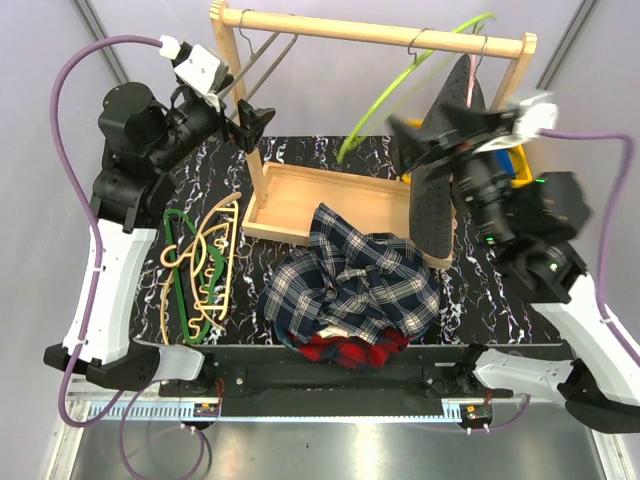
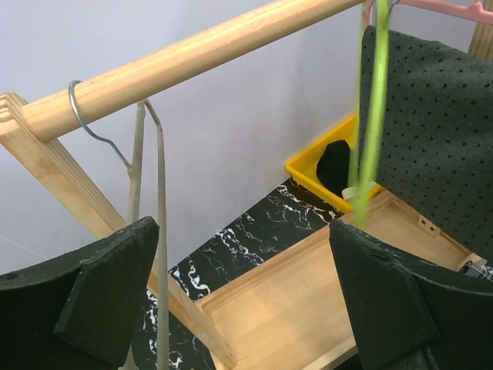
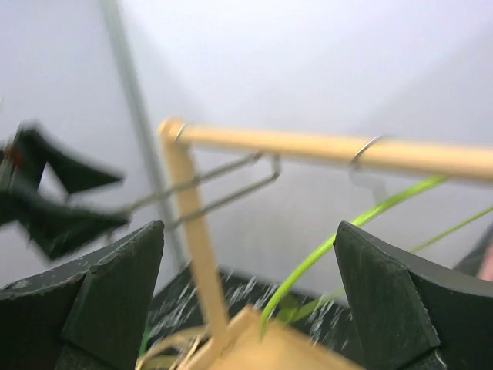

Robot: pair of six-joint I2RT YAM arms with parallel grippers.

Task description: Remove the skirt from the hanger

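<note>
A dark dotted skirt (image 1: 436, 215) hangs on a pink hanger (image 2: 431, 6) at the right end of the wooden rail (image 1: 370, 35); it also shows in the left wrist view (image 2: 443, 131). My right gripper (image 1: 440, 132) is open and empty, raised just in front of the skirt's top, and its view (image 3: 246, 301) is blurred by motion. My left gripper (image 1: 250, 122) is open and empty by the rack's left post, next to a grey wire hanger (image 2: 158, 231); in its own view (image 2: 246, 301) it faces the skirt. An empty green hanger (image 1: 400, 85) hangs left of the skirt.
A heap of blue plaid shirts (image 1: 350, 280) over a red plaid one (image 1: 350, 350) lies on the table's front middle. Loose green and wooden hangers (image 1: 200, 265) lie at the left. The rack's wooden tray base (image 1: 300, 195) and a yellow bin (image 1: 517, 168) stand behind.
</note>
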